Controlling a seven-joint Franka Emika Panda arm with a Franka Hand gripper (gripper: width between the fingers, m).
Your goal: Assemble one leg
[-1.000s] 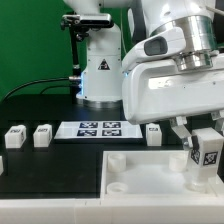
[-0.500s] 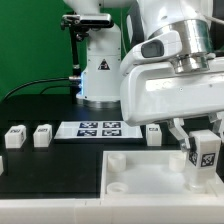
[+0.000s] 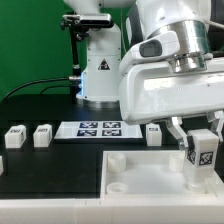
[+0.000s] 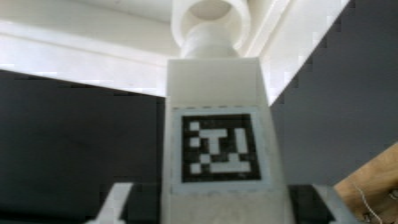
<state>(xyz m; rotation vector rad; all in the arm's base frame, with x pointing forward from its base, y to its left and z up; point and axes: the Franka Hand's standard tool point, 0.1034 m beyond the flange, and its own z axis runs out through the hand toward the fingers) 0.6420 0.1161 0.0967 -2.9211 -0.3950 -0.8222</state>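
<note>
My gripper (image 3: 199, 150) is shut on a white leg (image 3: 203, 153) with a black-and-white tag, holding it upright over the right part of the large flat white board (image 3: 150, 176). In the wrist view the leg (image 4: 221, 120) fills the middle between my two fingers (image 4: 125, 203), its tag facing the camera, and it points toward a round corner socket (image 4: 206, 14) of the board. Three more legs stand on the black table: two at the exterior view's left (image 3: 14, 137) (image 3: 42, 135) and one (image 3: 154, 134) beside the marker board.
The marker board (image 3: 100, 129) lies flat at the back middle of the black table (image 3: 50, 175). The arm's white base (image 3: 98, 75) stands behind it. The white board has raised round corner sockets (image 3: 117, 158).
The gripper with the leg has shifted slightly toward the exterior view's left. Nothing else has moved.
</note>
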